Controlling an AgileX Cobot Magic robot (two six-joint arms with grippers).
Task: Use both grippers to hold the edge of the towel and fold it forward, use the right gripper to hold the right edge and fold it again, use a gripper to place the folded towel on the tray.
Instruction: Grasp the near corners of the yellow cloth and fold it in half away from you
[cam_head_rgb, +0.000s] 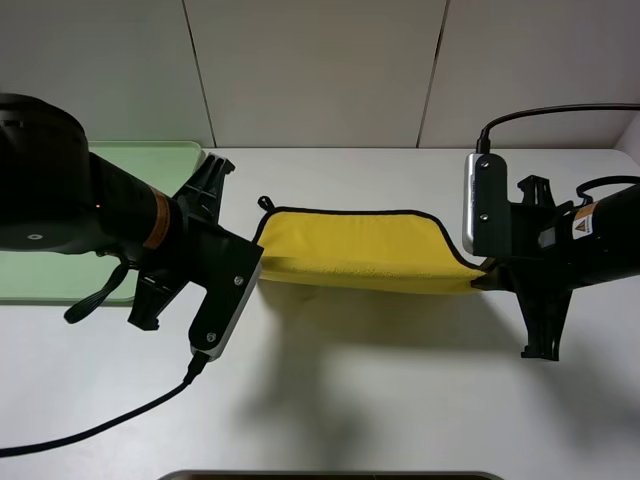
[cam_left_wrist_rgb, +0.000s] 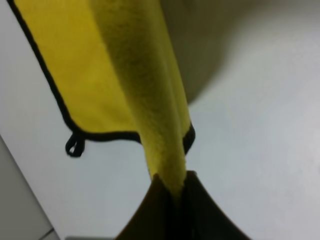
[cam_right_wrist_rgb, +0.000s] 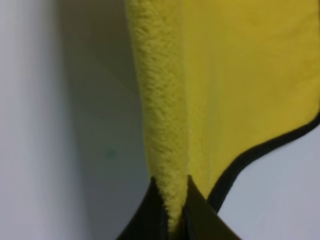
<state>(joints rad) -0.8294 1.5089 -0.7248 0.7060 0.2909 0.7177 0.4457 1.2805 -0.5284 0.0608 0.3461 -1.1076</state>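
One pale-green rectangular plastic tray (cam_head_rgb: 60, 282) lies far left on the white surface (cam_head_rgb: 400, 400), partly hidden behind the black left arm (cam_head_rgb: 50, 190). The left pincer (cam_head_rgb: 257, 265) is clamped on one end of the bright-yellow, black-trimmed microfibre towel (cam_head_rgb: 350, 250), which sags across the middle. The right pincer (cam_head_rgb: 483, 274) is clamped on the other end.

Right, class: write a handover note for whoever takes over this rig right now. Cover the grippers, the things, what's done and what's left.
Grippers: the left gripper is shut on the left end of the towel; the right gripper is shut on its right end.
Things: the towel is raised and sags between them over the table. The tray sits far left behind the left arm, with no towel on it.
Done: both ends gripped, near side lifted.
Left: finish the forward fold, fold again with the right gripper, put the towel on the tray.
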